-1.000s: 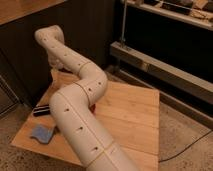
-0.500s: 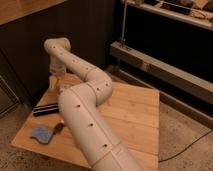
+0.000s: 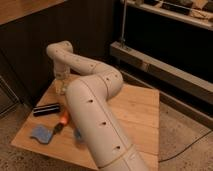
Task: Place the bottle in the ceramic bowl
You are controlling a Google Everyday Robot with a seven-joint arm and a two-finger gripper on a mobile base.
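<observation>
My gripper (image 3: 61, 86) hangs from the pale wrist over the far left corner of the wooden table (image 3: 140, 107), low above the boards. Its jaws stand wide and nothing shows between them. I cannot make out the bottle; only a pale blur sits under the gripper. The ceramic bowl is hidden behind my arm (image 3: 92, 107), which crosses the middle of the table.
A black bar (image 3: 46, 108) lies near the left edge. In front of it are an orange-handled tool (image 3: 62, 119) and a blue item (image 3: 41, 133). A metal shelf rail (image 3: 165, 67) runs behind the table on the right, and a dark wall stands behind.
The wrist and gripper have lowered toward the table's far left corner. The elbow has moved over the red bowl, which showed one second ago.
</observation>
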